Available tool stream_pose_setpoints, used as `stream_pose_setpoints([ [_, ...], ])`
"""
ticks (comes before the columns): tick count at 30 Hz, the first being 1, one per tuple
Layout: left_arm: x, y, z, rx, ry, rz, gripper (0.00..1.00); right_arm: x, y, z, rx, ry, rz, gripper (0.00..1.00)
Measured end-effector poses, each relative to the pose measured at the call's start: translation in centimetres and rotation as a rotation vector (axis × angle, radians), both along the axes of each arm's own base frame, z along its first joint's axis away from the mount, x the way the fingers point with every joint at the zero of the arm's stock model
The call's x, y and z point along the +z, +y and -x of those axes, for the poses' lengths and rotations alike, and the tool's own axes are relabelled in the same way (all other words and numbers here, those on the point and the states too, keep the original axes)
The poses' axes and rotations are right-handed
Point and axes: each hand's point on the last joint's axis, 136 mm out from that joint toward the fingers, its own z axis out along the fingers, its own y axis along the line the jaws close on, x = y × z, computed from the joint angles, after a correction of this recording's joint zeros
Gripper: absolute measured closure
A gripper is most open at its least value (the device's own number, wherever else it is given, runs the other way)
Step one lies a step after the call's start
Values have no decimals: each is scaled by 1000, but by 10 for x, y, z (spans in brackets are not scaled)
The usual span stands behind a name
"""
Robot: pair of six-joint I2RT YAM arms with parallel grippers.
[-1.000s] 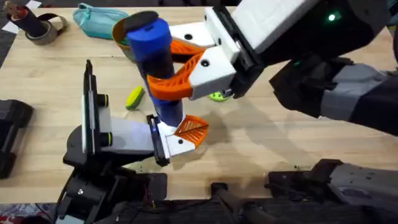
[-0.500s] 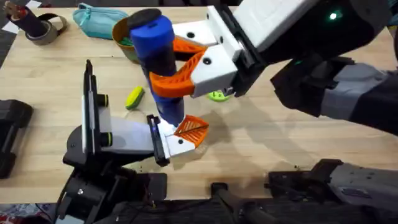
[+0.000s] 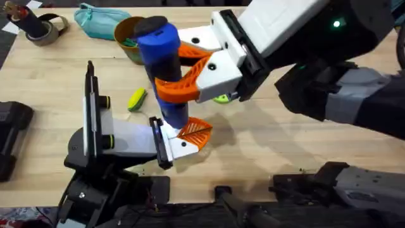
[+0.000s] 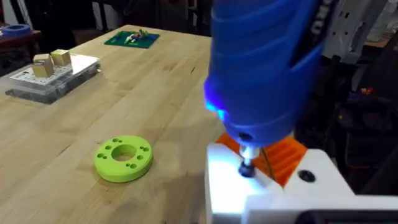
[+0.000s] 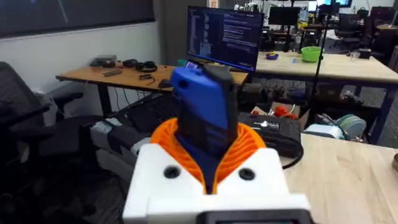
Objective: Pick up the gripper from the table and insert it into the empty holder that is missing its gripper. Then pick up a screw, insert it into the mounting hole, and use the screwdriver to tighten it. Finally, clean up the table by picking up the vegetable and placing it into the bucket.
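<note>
My right gripper (image 3: 168, 68) is shut on the blue screwdriver (image 3: 161, 63), its ribbed orange jaws clamping the barrel. The screwdriver stands nearly upright, with its tip (image 4: 247, 165) pressed on a screw head in the white holder (image 3: 172, 144) at the end of the left arm. The orange latticed gripper (image 3: 195, 132) sits on that holder, beside the tip. A blue glow shows on the screwdriver (image 4: 267, 68) near its tip. The yellow-green vegetable (image 3: 137, 99) lies on the table left of the screwdriver. The ochre bucket (image 3: 128, 33) stands behind, partly hidden by the tool.
A green round disc (image 3: 221, 98) lies under the right gripper, also seen as the disc (image 4: 123, 157). A teal pouch (image 3: 101, 18) and a tape roll (image 3: 43, 29) sit at the back left. A clear box (image 4: 53, 74) lies farther off.
The right gripper and the screwdriver's top have shifted slightly to the right. The tip stays on the holder, and the left arm has not moved.
</note>
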Motion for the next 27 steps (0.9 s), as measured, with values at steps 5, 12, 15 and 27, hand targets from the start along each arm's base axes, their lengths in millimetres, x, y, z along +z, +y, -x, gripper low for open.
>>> stream_pose_setpoints([
  [5,0,0,0,0,0,0,988,0,0,0,1,1,0,964],
  [12,0,0,0,0,0,0,988,-1,0,0,2,3,3,963],
  [15,0,0,0,0,0,0,988,-1,1,1,4,4,3,964],
  [27,0,0,0,0,0,0,988,-1,2,3,7,8,3,964],
])
